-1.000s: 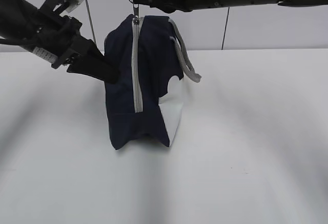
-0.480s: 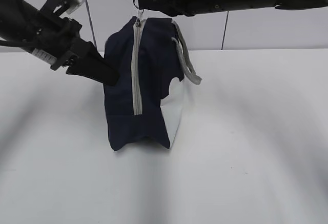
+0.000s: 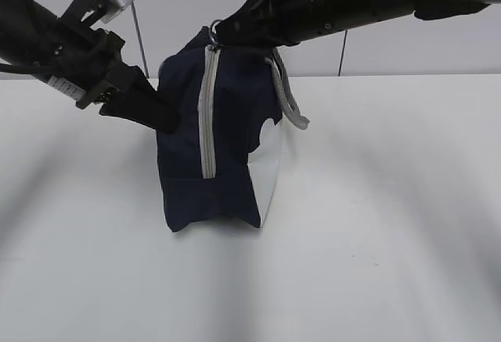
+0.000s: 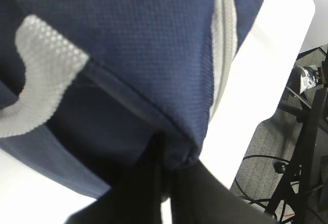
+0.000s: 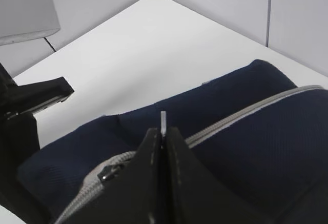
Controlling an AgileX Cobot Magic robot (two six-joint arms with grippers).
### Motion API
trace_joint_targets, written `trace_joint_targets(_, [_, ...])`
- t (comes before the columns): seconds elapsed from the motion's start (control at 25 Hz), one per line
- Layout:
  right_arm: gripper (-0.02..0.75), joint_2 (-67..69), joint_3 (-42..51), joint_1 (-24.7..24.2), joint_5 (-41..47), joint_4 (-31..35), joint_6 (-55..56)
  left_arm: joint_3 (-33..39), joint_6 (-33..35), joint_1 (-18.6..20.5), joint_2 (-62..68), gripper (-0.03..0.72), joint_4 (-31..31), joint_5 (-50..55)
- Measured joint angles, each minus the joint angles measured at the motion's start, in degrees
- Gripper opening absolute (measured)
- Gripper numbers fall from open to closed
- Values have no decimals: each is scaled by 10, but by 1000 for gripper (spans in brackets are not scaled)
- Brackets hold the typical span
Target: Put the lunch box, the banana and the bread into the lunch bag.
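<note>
Navy lunch bag point(image 3: 211, 142) stands upright, grey zipper point(image 3: 207, 115) closed.

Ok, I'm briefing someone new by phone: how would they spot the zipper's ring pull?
Find the navy lunch bag standing on the white table. A grey zipper runs up its end to the top, where the small metal ring pull sits pinched in the right gripper. Unlike the grey strap handles, it is metal.

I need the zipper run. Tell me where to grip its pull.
Grip the ring pull at the zipper's top end, coming nearly level from the side: it stands up from the bag, thin enough to pinch flat. The right gripper is shut on it that way.
</note>
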Motion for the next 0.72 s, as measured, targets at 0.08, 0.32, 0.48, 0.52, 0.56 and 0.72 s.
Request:
trace_joint_targets(0.08, [-16, 2, 0, 0, 0, -3, 2, 0, 0, 0, 0, 3, 1, 0])
trace_joint_targets(0.32, [-16, 2, -26, 0, 0, -4, 4, 0, 1, -1, 0, 3, 2, -2])
trace_joint_targets(0.48, [-16, 2, -44, 0, 0, -7, 4, 0, 2, -12, 0, 3, 4, -8])
trace_joint_targets(0.52, [-16, 2, -47, 0, -1, -8, 4, 0, 2, -14, 0, 3, 5, -9])
trace_joint_targets(0.56, [-16, 2, -50, 0, -1, -9, 4, 0, 2, -16, 0, 3, 6, -10])
trace_joint_targets(0.72, [-16, 4, -51, 0, 0, -13, 4, 0, 2, -17, 0, 2, 8, -11])
